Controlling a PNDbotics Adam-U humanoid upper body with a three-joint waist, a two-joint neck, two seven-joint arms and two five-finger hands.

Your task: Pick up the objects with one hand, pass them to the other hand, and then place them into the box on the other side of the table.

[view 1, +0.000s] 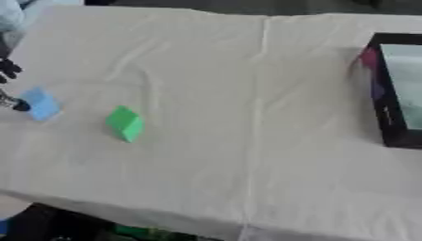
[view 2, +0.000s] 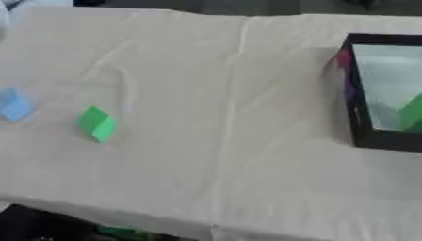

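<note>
- Table draped in a creased cream cloth (view 1: 247,94); black-walled box (view 2: 354,94) at its right edge, something green seen inside.
- Blue block (view 1: 39,104) and green block (view 1: 125,123) lie far left; judged light, rigid, best pinched across flat faces.
- Left hand (view 1: 10,70) is seen at the left border near the blue block; fingers cannot be told. Right hand unseen.

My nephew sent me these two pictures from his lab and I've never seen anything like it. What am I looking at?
Both pictures come from a camera pair in a humanoid robot's head, looking down at a table covered with pale cloth. On the left lie a light blue block and a green block. On the right stands a black box, with something green already inside. At the far left edge, part of the dark left robot hand shows near the blue block; it is not gripping it. The right robot hand is not visible.
</note>
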